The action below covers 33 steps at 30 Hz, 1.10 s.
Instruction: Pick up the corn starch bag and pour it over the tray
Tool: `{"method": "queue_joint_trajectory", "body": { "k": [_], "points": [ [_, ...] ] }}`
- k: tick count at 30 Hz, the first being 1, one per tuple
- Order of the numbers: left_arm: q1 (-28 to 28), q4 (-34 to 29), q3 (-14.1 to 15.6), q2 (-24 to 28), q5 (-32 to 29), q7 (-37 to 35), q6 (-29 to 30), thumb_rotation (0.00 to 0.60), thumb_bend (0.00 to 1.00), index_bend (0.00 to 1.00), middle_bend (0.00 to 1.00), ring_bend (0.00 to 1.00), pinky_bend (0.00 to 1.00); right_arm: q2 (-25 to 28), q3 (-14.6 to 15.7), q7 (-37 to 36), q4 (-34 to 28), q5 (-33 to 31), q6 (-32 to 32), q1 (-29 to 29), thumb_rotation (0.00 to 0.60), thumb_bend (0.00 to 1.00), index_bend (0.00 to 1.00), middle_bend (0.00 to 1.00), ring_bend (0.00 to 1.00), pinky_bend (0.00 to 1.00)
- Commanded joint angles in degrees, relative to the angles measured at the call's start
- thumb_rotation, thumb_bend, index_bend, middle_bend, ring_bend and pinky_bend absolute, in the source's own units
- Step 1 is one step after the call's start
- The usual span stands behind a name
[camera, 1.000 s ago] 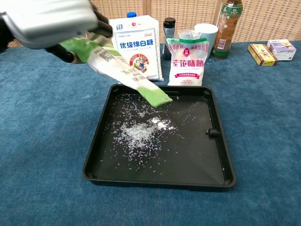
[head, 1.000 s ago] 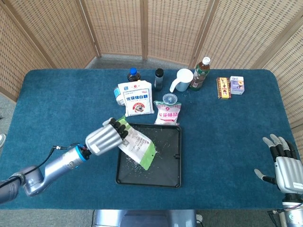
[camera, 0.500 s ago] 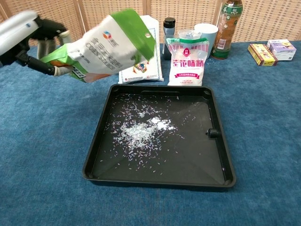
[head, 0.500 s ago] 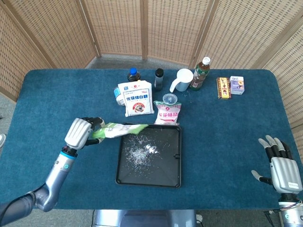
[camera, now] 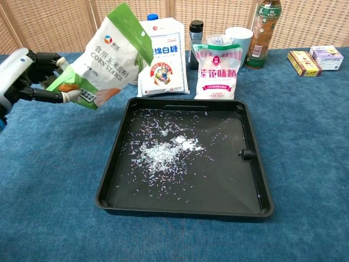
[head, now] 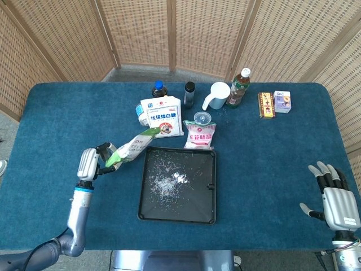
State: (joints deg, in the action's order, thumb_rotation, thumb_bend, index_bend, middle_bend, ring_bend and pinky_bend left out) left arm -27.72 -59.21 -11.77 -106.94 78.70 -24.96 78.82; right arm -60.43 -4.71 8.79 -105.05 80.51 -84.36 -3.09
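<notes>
While left hand [camera: 24,76] grips corn starch bag [camera: 106,57], tray [camera: 163,204] holds powder

Left robot hand [camera: 24,76] swung corn starch bag [camera: 106,54] off tray [camera: 256,180].

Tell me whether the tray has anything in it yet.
Not empty. White grains lie scattered across the black tray floor, thickest left of centre. The corn starch bag, held by the left hand, is off to its left.

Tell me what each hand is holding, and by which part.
Left hand grips the corn starch bag by its bottom end. Right hand holds nothing.
</notes>
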Motion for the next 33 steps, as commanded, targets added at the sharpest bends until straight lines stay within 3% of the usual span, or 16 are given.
{"method": "queue_joint_trajectory", "body": {
  "k": [1, 4, 6, 9, 14, 24, 33],
  "points": [
    [-0.3, 2.0, -0.8, -2.7, -0.8, 0.1, -0.6, 0.600, 0.40, 0.80, 0.62, 0.65, 0.62, 0.1, 0.0, -0.2, 0.0, 0.0, -0.1, 0.0, 0.600, 0.10, 0.13, 0.07, 0.02, 0.04],
    [-0.7, 1.7, 1.4, -2.1, 0.1, -0.4, -4.1, 0.600, 0.38, 0.74, 0.52, 0.51, 0.45, 0.2, 0.0, -0.3, 0.0, 0.0, -0.1, 0.1, 0.600, 0.10, 0.13, 0.07, 0.02, 0.04],
    [-1.0, 0.5, 2.3, -0.9, -0.1, 0.4, -7.0, 0.600, 0.32, 0.51, 0.25, 0.23, 0.23, 0.2, -0.1, -0.4, 0.0, -0.1, -0.1, 0.0, 0.600, 0.10, 0.13, 0.07, 0.02, 0.04],
    [-1.0, -1.1, 2.6, 0.2, 0.0, 1.5, -8.0, 0.600, 0.23, 0.28, 0.05, 0.06, 0.10, 0.3, -0.1, -0.4, 0.1, -0.1, -0.1, 0.1, 0.600, 0.10, 0.13, 0.07, 0.02, 0.04],
    [-0.4, -1.8, 3.1, 0.8, 2.2, 1.4, -5.4, 0.598, 0.15, 0.19, 0.00, 0.01, 0.06, 0.3, -0.1, -0.5, 0.1, -0.1, 0.0, 0.0, 0.600, 0.10, 0.13, 0.07, 0.02, 0.04],
    [2.5, -4.3, 5.4, 4.0, 4.0, 6.2, -2.1, 0.433, 0.02, 0.13, 0.00, 0.00, 0.00, 0.3, 0.2, 0.0, -0.2, 0.3, 0.1, 0.0, 0.600, 0.10, 0.13, 0.07, 0.02, 0.04],
    [7.5, -10.9, 6.3, 12.3, 6.1, 8.5, 5.4, 0.433, 0.02, 0.13, 0.00, 0.00, 0.00, 0.3, 0.4, 0.4, -0.6, 0.8, -0.1, 0.1, 0.600, 0.10, 0.13, 0.07, 0.02, 0.04]
  ]
}}
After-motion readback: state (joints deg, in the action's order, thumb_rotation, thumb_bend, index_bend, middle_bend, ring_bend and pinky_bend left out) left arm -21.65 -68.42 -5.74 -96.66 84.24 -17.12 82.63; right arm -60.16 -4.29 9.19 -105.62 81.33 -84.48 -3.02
